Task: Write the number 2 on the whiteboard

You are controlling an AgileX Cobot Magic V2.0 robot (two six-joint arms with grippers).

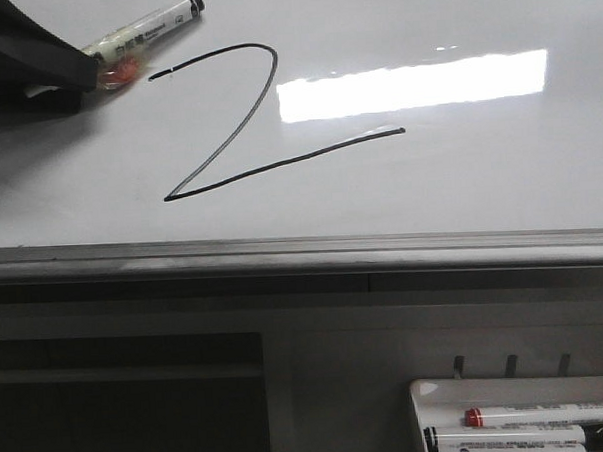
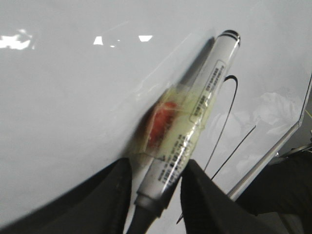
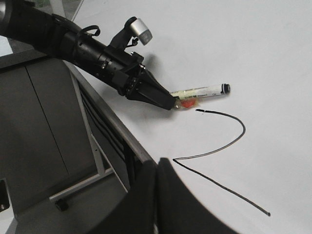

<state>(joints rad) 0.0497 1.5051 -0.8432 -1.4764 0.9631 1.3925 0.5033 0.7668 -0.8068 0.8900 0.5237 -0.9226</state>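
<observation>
The whiteboard (image 1: pixel 460 179) carries a thin black number 2 (image 1: pixel 241 176), finished from its curved top to its slanted base. My left gripper (image 1: pixel 86 67) is at the board's far left, just beyond the start of the top stroke. A white marker (image 1: pixel 143 33) wrapped in yellowish tape with a red patch lies on the board between its fingers. In the left wrist view the marker (image 2: pixel 195 117) sits between the open fingers (image 2: pixel 117 195), with a sliver of board showing on one side. My right gripper (image 3: pixel 156 165) is shut and empty above the board's edge, near the sharp corner of the 2 (image 3: pixel 219 185).
A grey metal rail (image 1: pixel 303 254) runs along the board's near edge, with a dark cabinet below. A small white tray (image 1: pixel 424 393) at the lower right holds a red-capped marker (image 1: pixel 545 414) and others. The left arm (image 3: pixel 87 46) reaches over the board's corner.
</observation>
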